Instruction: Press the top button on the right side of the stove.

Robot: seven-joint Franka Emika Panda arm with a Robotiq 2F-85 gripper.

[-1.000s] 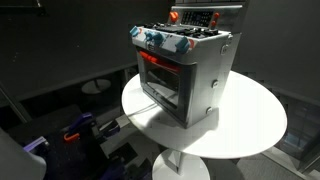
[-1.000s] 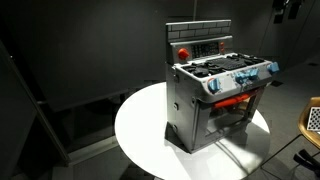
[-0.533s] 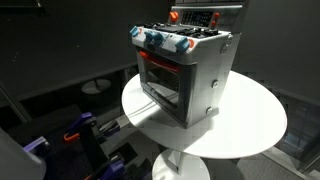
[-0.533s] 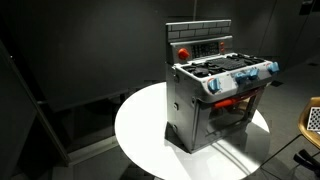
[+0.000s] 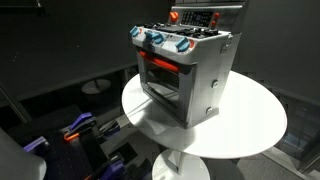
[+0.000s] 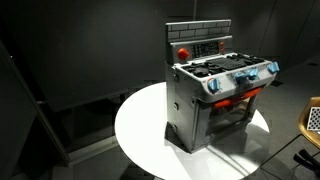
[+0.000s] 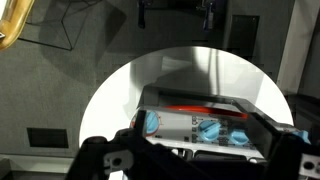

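Note:
The silver-grey toy stove (image 5: pixel 190 75) stands on a round white table (image 5: pixel 255 120) in both exterior views (image 6: pixel 195 105). It has blue knobs along the front, a red oven door handle above a dark window and a back panel with a red button (image 6: pixel 183 52). The gripper does not show in either exterior view. In the wrist view the stove (image 7: pixel 195 125) lies below, seen from above with its blue knobs facing me. The gripper (image 7: pixel 200 140) hangs well above it, its two dark fingers spread wide on either side, open and empty.
The table (image 6: pixel 140 130) has bare white surface around the stove. Dark walls surround it. A purple and orange device (image 5: pixel 75 130) sits low beside the table. A tan wicker-like object (image 6: pixel 312 120) stands at the edge of an exterior view. A yellow object (image 7: pixel 15 25) shows in the wrist view's corner.
The arm part seen at the top corner of an exterior view has moved out of the frame. The stove has not moved.

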